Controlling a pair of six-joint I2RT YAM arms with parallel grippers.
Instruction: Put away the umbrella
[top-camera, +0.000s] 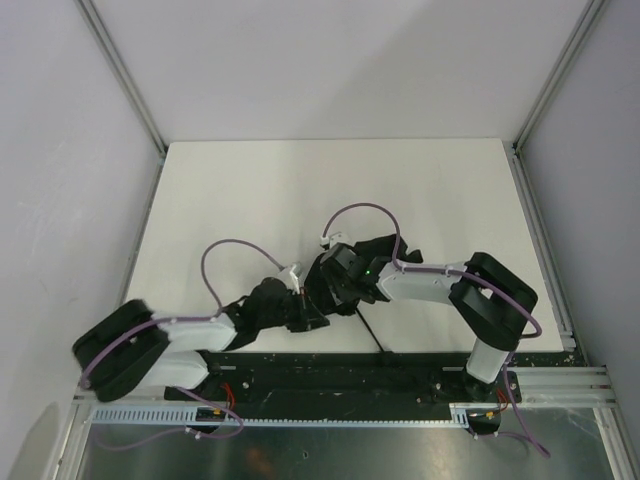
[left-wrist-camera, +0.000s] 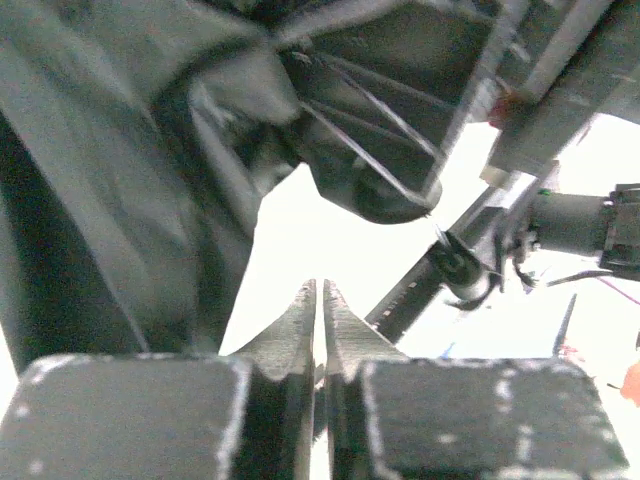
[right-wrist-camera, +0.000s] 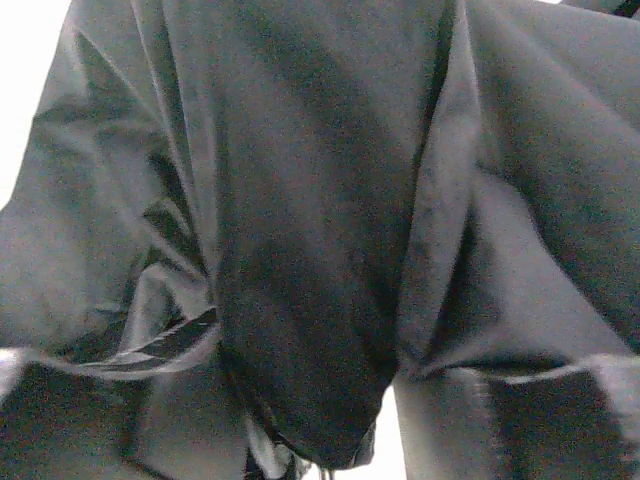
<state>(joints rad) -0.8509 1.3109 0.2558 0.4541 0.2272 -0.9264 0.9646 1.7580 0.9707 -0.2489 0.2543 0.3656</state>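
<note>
White tabletop (top-camera: 250, 190), near its middle: the umbrella (right-wrist-camera: 300, 250) lies bunched between both arms, long axis unclear. The left gripper (left-wrist-camera: 319, 300) has its fingers pressed together on nothing, with the canopy just ahead. The right gripper (top-camera: 335, 288), slightly farther away, sits against the fabric; whether it pinches, I cannot tell.

Open passage over the far half of the table (top-camera: 330, 180); near centre blocked by the umbrella (top-camera: 318, 300), left arm (top-camera: 185, 345) and right arm (top-camera: 430, 282) bunched together; walls (top-camera: 60, 150) on three sides.
</note>
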